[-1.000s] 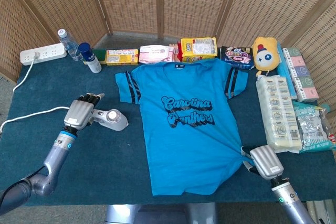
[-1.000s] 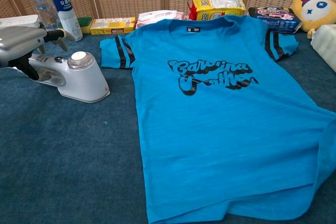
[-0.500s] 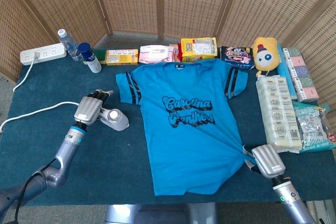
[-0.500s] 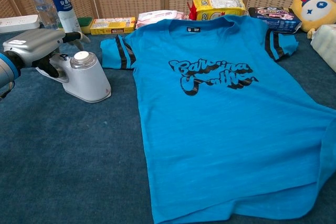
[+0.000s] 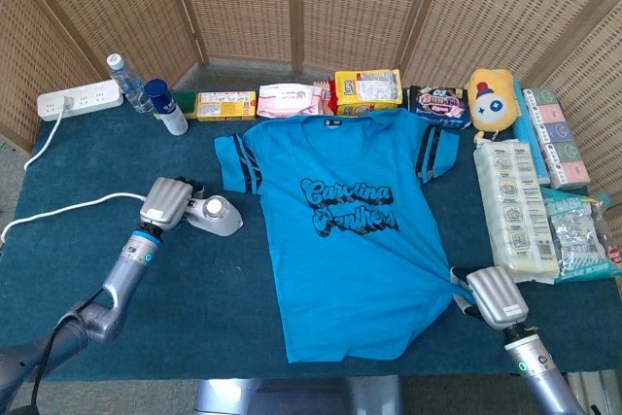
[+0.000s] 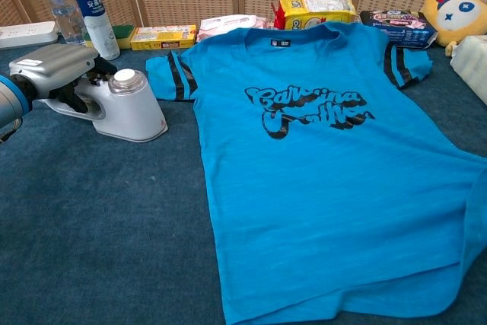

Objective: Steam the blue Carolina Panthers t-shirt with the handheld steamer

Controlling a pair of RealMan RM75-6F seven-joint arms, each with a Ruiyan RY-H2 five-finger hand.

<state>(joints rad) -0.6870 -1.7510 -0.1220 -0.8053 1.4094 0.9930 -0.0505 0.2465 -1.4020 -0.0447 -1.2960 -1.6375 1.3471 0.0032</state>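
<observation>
The blue Carolina Panthers t-shirt (image 5: 340,230) (image 6: 319,157) lies flat, print up, in the middle of the dark blue table. Left of its sleeve the white handheld steamer (image 5: 218,214) (image 6: 128,104) stands on the cloth. My left hand (image 5: 163,203) (image 6: 47,68) grips its handle from the left, fingers curled around it. My right hand (image 5: 497,296) sits at the shirt's lower right hem, where the fabric puckers toward its fingers; it appears to pinch the hem. The chest view does not show the right hand.
A power strip (image 5: 78,101), water bottle (image 5: 124,78) and spray can (image 5: 165,107) stand at the back left. Snack boxes (image 5: 367,89) line the back edge beside a yellow plush (image 5: 492,96). Long packs (image 5: 515,206) fill the right side. A white cable (image 5: 58,213) trails left.
My left hand's spread fingers have closed around the steamer's handle, and the steamer has shifted slightly right toward the shirt sleeve. The right hand and the shirt have stayed in place.
</observation>
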